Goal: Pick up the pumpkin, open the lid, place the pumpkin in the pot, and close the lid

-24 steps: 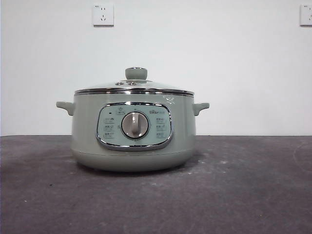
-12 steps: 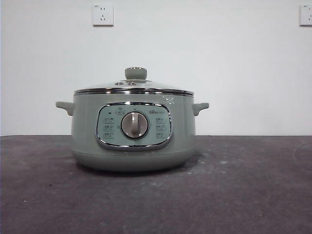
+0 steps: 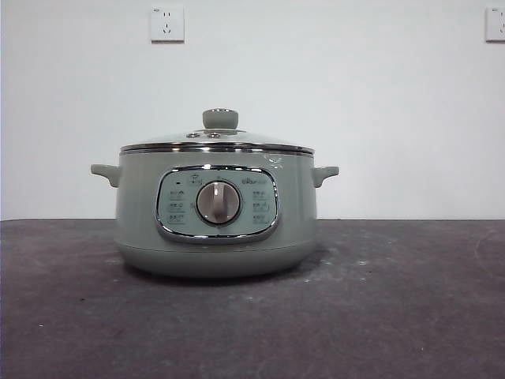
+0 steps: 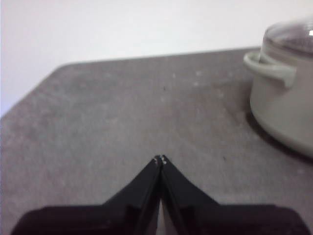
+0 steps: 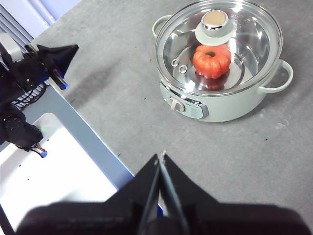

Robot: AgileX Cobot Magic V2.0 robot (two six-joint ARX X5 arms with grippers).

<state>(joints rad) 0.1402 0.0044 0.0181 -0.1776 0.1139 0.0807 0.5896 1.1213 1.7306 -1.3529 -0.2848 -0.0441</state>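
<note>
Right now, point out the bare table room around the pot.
Bare table lies in front of the pot and on both its sides up to the wall. The left tool hangs shut over one such stretch beside the pot. Nowhere looks crowded.

The pot (image 3: 216, 209) had a panel (image 3: 217, 203) with small signs and a short brand word near the dial (image 3: 218, 202). They were too small and blurry to read. No other words or numbers could be read.

A dark grey table (image 3: 410, 316) meets a white wall (image 3: 355, 95) bearing two white sockets (image 3: 166, 24), one at each upper side.
</note>
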